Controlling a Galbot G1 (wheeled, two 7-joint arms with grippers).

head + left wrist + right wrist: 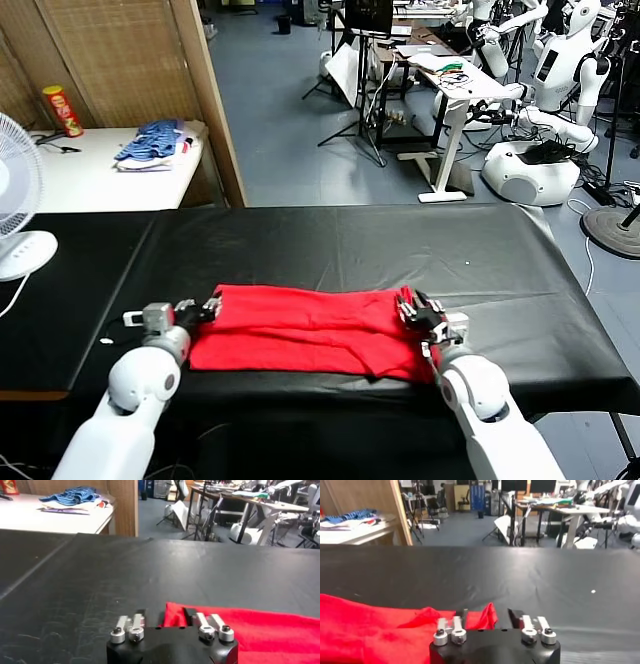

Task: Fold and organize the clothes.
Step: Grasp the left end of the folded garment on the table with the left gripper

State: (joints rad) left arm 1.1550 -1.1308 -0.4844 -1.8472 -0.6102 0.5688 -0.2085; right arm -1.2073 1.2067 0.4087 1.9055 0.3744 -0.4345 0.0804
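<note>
Both grippers standing open at the ends of the folded T-shirt [305,330].

Head view: I am holding my left gripper [205,310] and right gripper [418,312] at the shirt's two ends on the black table [350,240]. Left wrist view: jaws apart, red corner [172,614] between them; I should bite both layers evenly. Right wrist view: jaws apart at a raised fold [487,615]. Beyond the shirt, a white side table [100,175] is carrying a blue garment pile [152,142].

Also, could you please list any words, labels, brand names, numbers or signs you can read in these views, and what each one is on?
None can be read.
Red and yellow can on the white side table: its print is too small to read.
Red T-shirt: folded, no print or tag text showing.
</note>
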